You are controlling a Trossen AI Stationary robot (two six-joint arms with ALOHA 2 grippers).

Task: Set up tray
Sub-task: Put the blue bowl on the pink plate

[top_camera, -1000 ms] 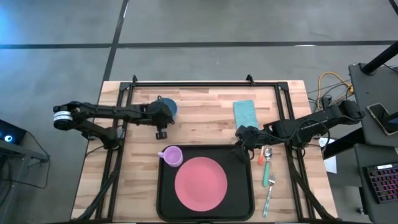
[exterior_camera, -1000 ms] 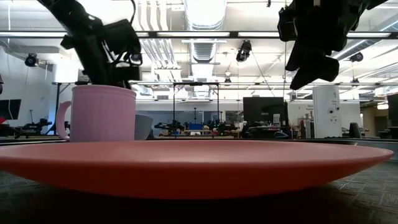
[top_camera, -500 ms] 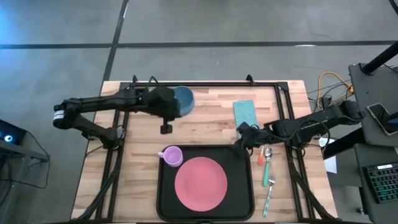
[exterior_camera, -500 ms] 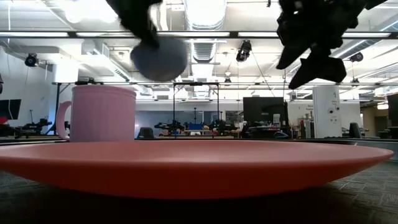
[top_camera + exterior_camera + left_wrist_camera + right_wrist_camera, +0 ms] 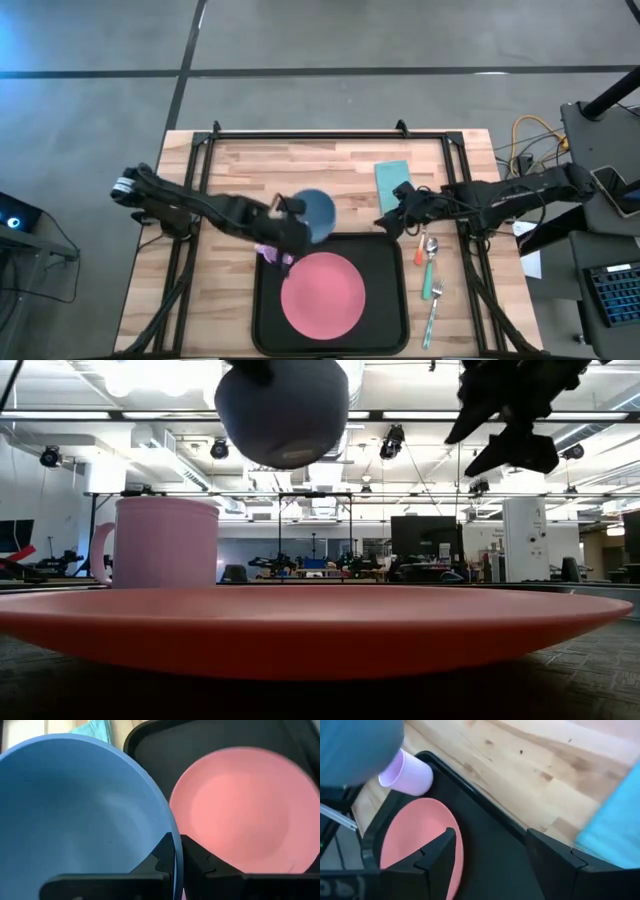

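Black tray: rectangular, rounded corners, raised rim, sitting at the table's 6 o'clock edge. Pink plate lies at its centre, lilac cup in its 10 o'clock corner. Left gripper is clamped on the rim of a blue bowl, held in the air over the tray's 11 o'clock rim. Right gripper hangs with fingers spread at the tray's 1 o'clock corner, teal cloth just beyond it. Spoon and fork lie on wood at the tray's 3 o'clock.

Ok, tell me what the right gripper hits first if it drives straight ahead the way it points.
Probably the tray: the open right gripper looks down across its rim toward the pink plate. Depth is unclear, so that is a guess.
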